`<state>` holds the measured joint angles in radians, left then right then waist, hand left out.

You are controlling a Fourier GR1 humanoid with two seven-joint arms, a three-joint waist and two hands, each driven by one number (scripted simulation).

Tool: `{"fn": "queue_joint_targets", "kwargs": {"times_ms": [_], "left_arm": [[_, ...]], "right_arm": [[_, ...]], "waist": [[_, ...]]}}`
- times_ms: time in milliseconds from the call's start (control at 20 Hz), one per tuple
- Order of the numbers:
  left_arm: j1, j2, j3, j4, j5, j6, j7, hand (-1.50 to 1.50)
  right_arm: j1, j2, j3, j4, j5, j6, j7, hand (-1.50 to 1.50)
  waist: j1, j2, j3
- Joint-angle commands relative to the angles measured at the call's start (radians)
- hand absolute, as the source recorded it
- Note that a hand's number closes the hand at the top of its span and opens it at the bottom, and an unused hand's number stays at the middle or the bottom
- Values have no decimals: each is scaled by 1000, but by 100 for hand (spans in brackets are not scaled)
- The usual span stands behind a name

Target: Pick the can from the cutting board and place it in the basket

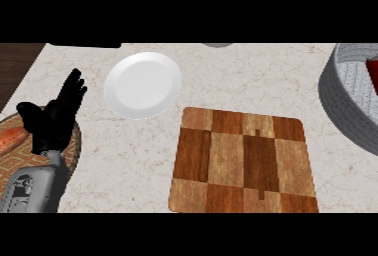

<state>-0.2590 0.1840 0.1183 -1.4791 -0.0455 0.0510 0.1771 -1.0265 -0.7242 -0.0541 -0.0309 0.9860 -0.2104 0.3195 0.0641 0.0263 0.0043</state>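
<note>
A pale marble counter [244, 80] seen steeply from above. My left hand [53, 120] rests open near the counter's left edge, fingers straight and pointing up, holding nothing. My right hand does not show anywhere.

A checkered wooden cutting board [244, 162] lies toward the counter's front edge, a little right of centre. Nothing stands on it: the can I am meant to lift is not there. At the counter's right edge sits the grey basket [341, 107], only partly in view. Inside it, against the frame's right side, a dark red shape [371, 72] shows. It may be the can, already set down there, but too little of it is visible for me to be sure.

A white plate [142, 85] lies near the counter's back left, close to the board. Under my left forearm, at the front left corner, a round woven mat [22, 155] holds something orange [11, 140].

A can, I would judge, is stiff, fairly light, and smooth enough to slip, so I would curl my fingers round the middle of its side, thumb opposite, keeping it upright.
</note>
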Motion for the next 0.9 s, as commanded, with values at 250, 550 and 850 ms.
{"fn": "queue_joint_targets", "kwargs": {"times_ms": [250,550,850], "left_arm": [[10,-16,-7,-18,-3,13,17,0],[30,-15,0,34,-2,-3,-52,0],[13,-25,-2,21,-9,20,-7,0]], "right_arm": [[26,20,-82,-75,-84,-140,9,-150],[8,-16,-212,-132,-210,-235,-73,-150],[28,-31,-331,-163,-326,-329,-62,-150]], "waist": [[-12,-6,0],[-25,-6,-1],[-39,-14,-2]]}}
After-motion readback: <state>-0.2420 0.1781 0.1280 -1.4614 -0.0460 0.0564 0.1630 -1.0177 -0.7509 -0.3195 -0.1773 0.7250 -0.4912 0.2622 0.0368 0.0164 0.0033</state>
